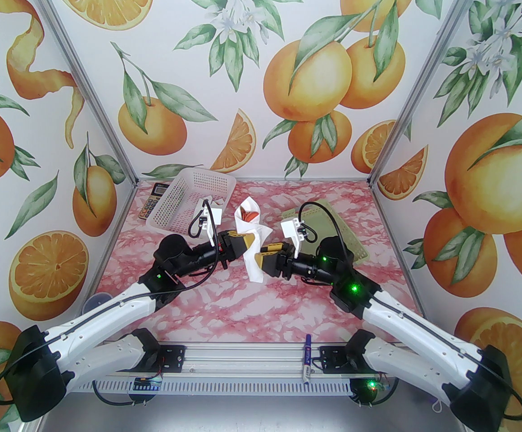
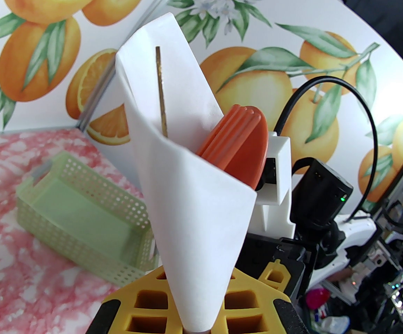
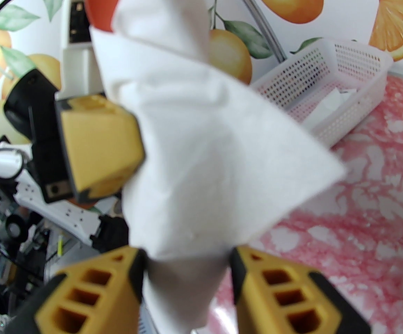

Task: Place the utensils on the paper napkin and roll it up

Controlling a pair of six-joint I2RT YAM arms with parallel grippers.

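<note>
Clamped in left pincer (image 1: 248,243): napkin roll (image 1: 251,234), axis crosswise to both pincers, utensils (image 2: 239,141) inside. Flanked just below by right pincer (image 3: 187,277); grip unclear.

The handles of the orange-red plastic utensils (image 2: 238,141) are hidden inside the rolled white paper napkin (image 2: 187,193). In the left wrist view, the napkin's lower tip and the left claw (image 2: 196,315) are cut off by the bottom edge. In the right wrist view the napkin is blurred, and whether it is pinched by the right claw (image 3: 187,273) cannot be told.
</note>
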